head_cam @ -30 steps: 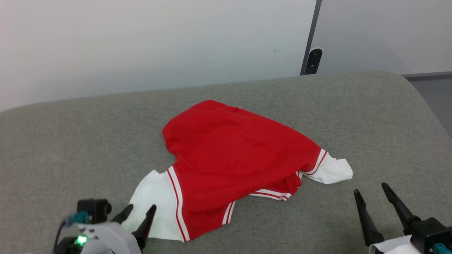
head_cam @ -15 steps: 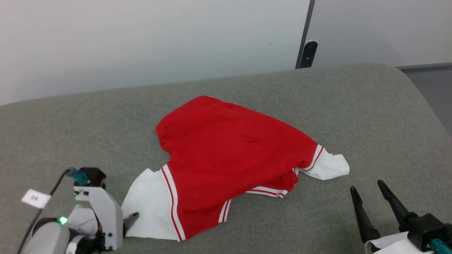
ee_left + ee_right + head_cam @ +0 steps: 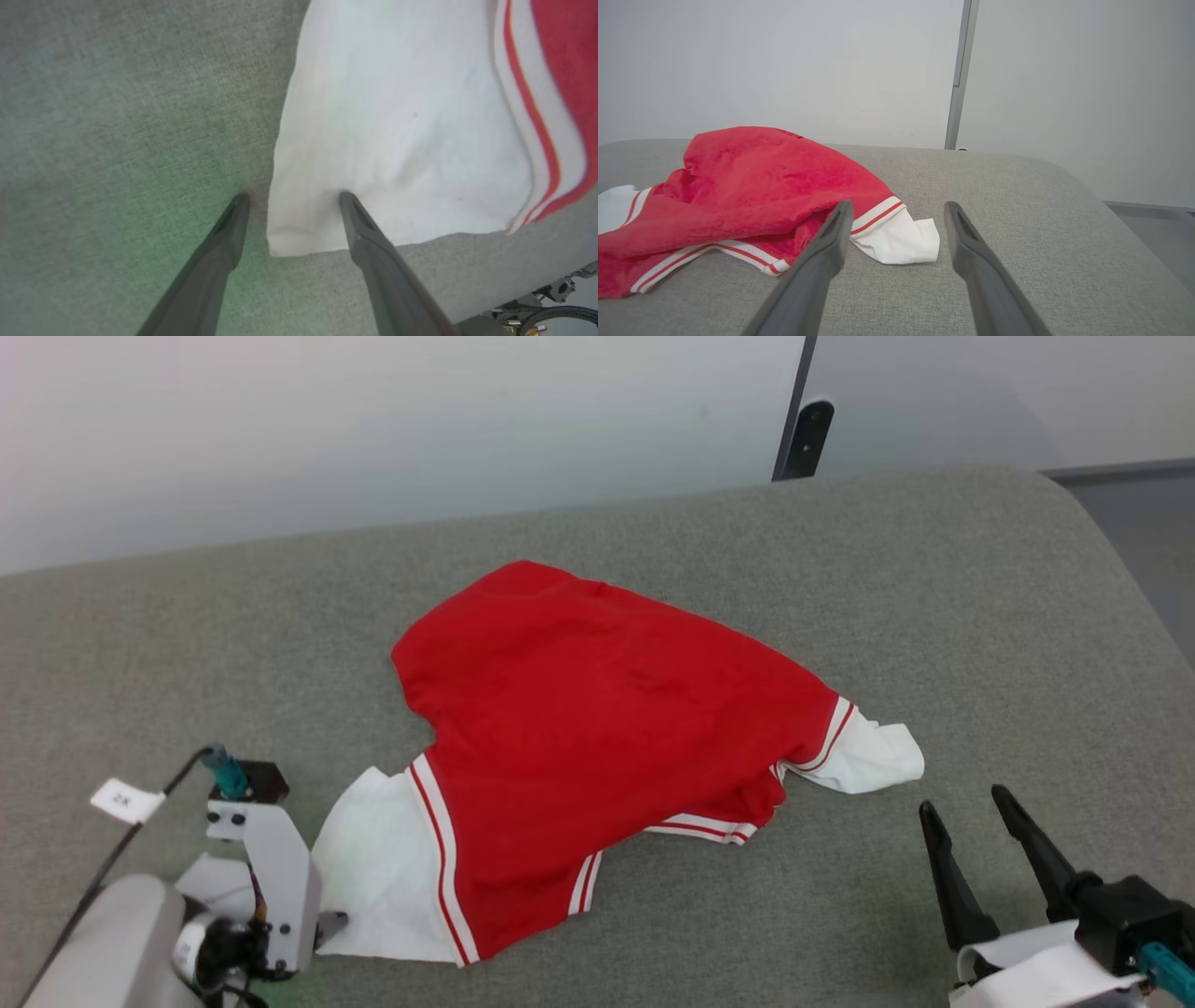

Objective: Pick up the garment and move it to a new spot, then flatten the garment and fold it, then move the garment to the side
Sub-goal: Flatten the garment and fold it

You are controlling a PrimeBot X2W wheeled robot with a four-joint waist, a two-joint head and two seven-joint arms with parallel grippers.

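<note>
Grey woven upholstery (image 3: 934, 616) carries everything. Nearest, at the lower left, the left gripper (image 3: 294, 198) points down with its jaws spread wide, straddling the edge of a white sleeve (image 3: 397, 116). One fingertip is over the sleeve's near corner, the other over bare upholstery, and nothing is pinched. At the lower right the right gripper (image 3: 963, 800) is likewise released and empty, near the other white sleeve (image 3: 878, 756) but apart from it. Beyond them the garment (image 3: 597, 709) lies crumpled mid-surface, plain red side up, striped trim showing. Behind stands a pale wall (image 3: 373, 429) with a dark vertical strip (image 3: 794, 420).
</note>
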